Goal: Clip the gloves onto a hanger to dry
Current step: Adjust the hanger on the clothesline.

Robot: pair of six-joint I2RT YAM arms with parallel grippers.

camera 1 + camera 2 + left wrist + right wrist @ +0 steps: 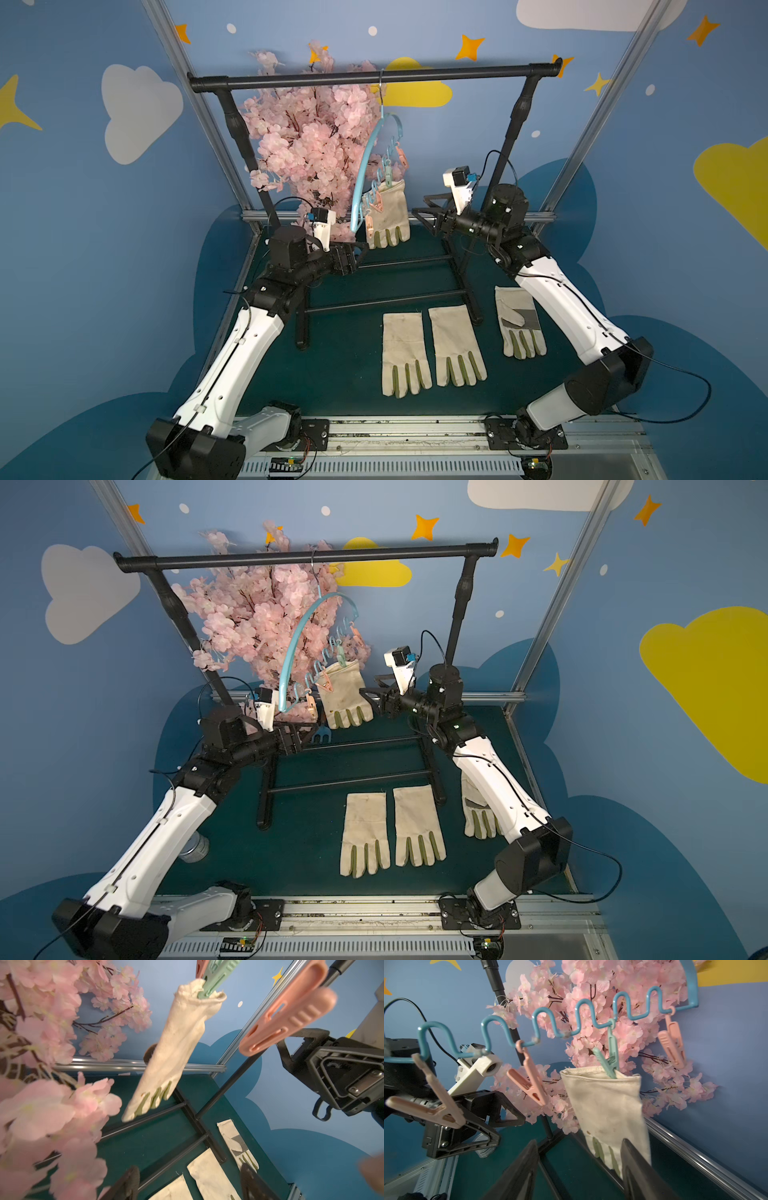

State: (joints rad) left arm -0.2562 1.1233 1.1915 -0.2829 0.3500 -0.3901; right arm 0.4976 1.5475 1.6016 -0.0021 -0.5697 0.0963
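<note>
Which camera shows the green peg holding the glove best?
The right wrist view: the green peg is whole, close and sharp, biting the cuff of the hanging glove. The left wrist view cuts off its top at the frame edge. In both top views it is tiny.

My left arm (232,357) and right arm (569,307) rise from their bases, elbows bent, forearms leaning in toward each other. My left tool (360,249) sits the lower of the two, roughly level, jaws spread wide and empty. My right tool (419,214) sits higher, pointing across toward my left side, jaws also parted, gripping nothing.
</note>
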